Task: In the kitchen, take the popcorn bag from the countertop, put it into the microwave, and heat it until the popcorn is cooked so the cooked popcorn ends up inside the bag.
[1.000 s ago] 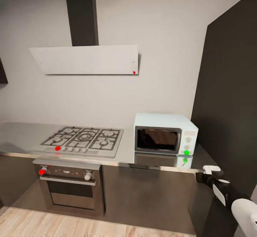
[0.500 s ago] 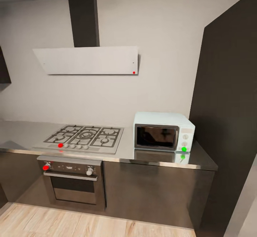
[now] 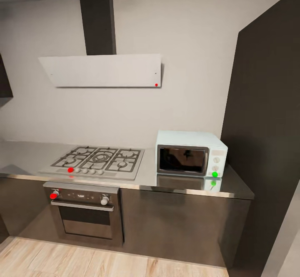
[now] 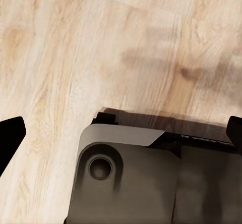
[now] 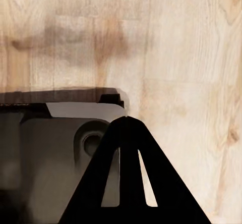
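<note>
The hob (image 3: 98, 161) is sitting at the left of the grey worktop (image 3: 179, 185), with the oven (image 3: 85, 215) built in below it and the hood (image 3: 102, 70) hanging on the wall above. To the right of the hob, the mint-blue microwave (image 3: 191, 153) is standing on the worktop with its dark glass door shut and a green dot glowing at the bottom of its knob panel — its reflection is showing in the steel just in front. A tall dark cabinet (image 3: 266, 127) is rising just beside the microwave at the far right. A pale wooden floor (image 3: 62, 262) is running along the foot of the cabinets.

In the left wrist view, the left gripper (image 4: 121, 138) is pointing down at the wooden floor and the robot's grey base (image 4: 131, 178), its jaws spread wide apart. In the right wrist view, the right gripper (image 5: 126, 120) is pointing at the same floor and base — its jaws are pressed together to a point, holding nothing.
</note>
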Robot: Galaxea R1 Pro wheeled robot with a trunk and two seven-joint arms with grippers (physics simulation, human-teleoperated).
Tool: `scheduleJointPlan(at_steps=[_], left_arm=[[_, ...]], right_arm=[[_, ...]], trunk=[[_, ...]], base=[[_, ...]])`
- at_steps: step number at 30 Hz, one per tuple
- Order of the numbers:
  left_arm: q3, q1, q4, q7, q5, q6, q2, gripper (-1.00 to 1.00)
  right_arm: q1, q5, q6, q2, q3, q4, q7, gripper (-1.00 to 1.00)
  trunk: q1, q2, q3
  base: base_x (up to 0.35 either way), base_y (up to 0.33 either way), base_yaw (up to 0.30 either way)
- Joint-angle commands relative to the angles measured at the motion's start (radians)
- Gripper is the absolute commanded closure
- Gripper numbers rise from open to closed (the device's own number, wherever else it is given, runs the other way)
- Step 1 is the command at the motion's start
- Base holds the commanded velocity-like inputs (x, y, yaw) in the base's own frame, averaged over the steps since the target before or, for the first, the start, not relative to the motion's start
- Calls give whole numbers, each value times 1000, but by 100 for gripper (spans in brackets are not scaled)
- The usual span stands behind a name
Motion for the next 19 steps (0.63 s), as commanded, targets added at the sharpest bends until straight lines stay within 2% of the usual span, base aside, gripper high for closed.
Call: scheduleJointPlan(at_steps=[1,2,3,19], left_arm=[[-8,-1,1,3,8,-3,0,-100],[-8,-1,1,3,8,-2,0,-100],[-5,-1,-13,5,5,0,4,-100],[-8,-1,-12,4,4,0,10,-100]], right_arm=[[-1,9,-4,1,-9,3,-2,100],[-1,9,-2,2,-9,3,-6,100],[-1,-96,-14,136,1,-6,-51,100],[-1,-96,-14,136,1,-6,-51,100]], trunk=[[0,-1,-2],[0,-1,-2],[0,-1,-2],[0,-1,-2]], base=[[0,0,0],[0,0,0],[0,0,0],[0,0,0]])
